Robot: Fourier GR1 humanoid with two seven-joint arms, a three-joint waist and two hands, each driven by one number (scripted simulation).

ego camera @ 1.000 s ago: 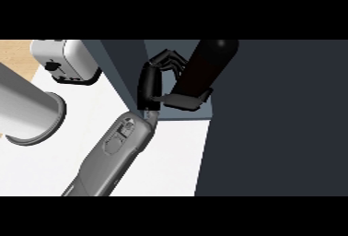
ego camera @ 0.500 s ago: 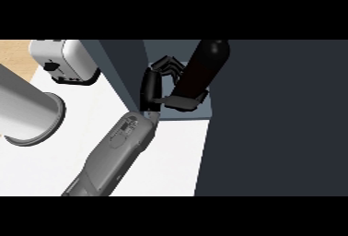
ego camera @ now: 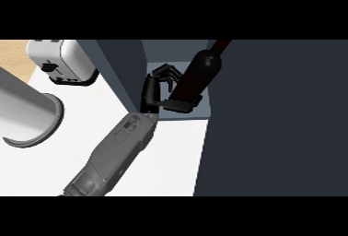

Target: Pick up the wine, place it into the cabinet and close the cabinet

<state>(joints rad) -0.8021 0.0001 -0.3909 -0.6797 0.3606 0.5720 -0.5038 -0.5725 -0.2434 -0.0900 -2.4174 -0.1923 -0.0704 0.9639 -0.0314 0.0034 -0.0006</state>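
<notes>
The wine bottle is dark, with its neck leaning up and to the right. It is inside the open cabinet, over the pale cabinet floor. My left hand is shut on the bottle's lower part, fingers round the far side and thumb on the near side. The grey forearm runs in from the lower left. Whether the bottle's base touches the floor is hidden by the hand. The right hand is not in view.
The dark cabinet door stands open and fills the right side. The cabinet's left wall is just beside my hand. A white toaster sits at the back left, and a large grey cylinder at the left edge.
My left hand has carried the bottle slightly down and to the left inside the cabinet. The grip is unchanged.
</notes>
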